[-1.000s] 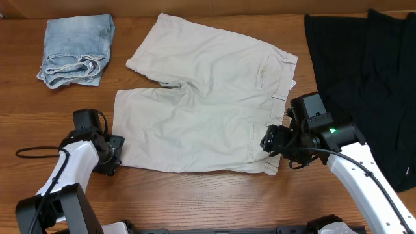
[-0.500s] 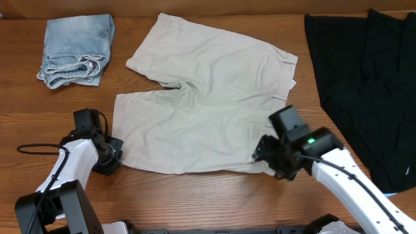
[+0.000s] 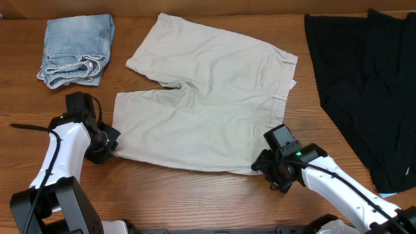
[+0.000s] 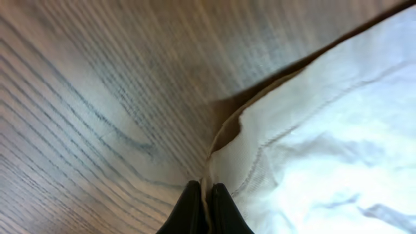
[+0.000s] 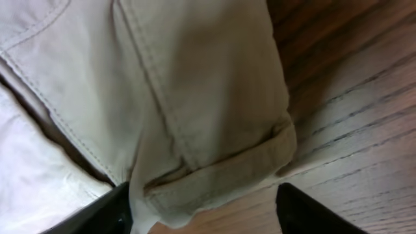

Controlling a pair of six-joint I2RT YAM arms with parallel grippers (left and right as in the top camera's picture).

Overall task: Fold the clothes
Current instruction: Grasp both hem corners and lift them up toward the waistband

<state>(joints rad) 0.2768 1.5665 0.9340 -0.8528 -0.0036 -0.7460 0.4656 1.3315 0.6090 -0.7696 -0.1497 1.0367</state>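
The shorts (image 3: 201, 110) lie spread flat at the middle of the table (image 3: 195, 201), with the waistband toward the right of the frame. The left gripper (image 3: 111, 141) is at the lower-left leg hem, its fingers (image 4: 188, 208) pressed together on the hem's edge. The right gripper (image 3: 261, 162) is at the lower-right waistband corner, jaws spread wide with the corner between them. Denim (image 3: 75, 49) lies upper left, black fabric (image 3: 364, 84) at right.

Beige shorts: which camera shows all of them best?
The overhead view: it shows the whole beige shorts spread flat on the table. The left wrist view shows only a hem corner pinched in the left gripper. The right wrist view shows only a waistband corner inside the open right gripper.
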